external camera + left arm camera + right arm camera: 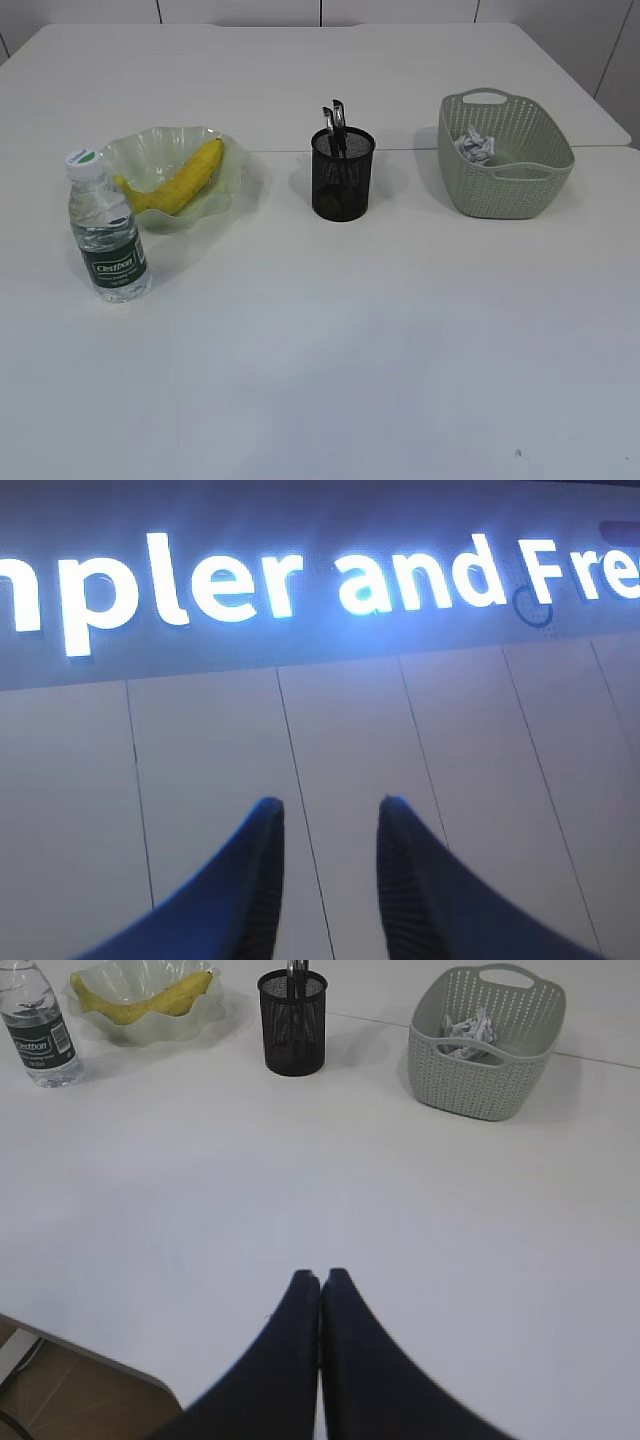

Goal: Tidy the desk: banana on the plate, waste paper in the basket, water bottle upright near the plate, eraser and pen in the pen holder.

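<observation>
Banana [185,178]: yellow, lying aslant in the plate [232,178], a pale green wavy-rimmed dish at 10 o'clock of the table [350,330] in the exterior view.

Water bottle [108,230]: clear, green-and-white cap, upright, just beside the plate at its 7 o'clock.

Pen holder [342,175]: black mesh cup, upright, near table centre at 12 o'clock. Two dark pen [334,122] tops stand out above its rim. Eraser: cannot be made out through the mesh.

Basket [505,165]: grey-green, perforated, handled, at 2 o'clock, well apart from the holder. Waste paper [476,146]: crumpled white ball inside, toward the basket's left wall.

Left gripper [328,805]: dark fingers apart with nothing between them, aimed off the table at a panelled wall [350,760] bearing lit white lettering [300,580].

Right gripper [321,1278]: fingers pressed together, empty, above the bare near part of the table at 6 o'clock, pointing toward the row of items.
</observation>
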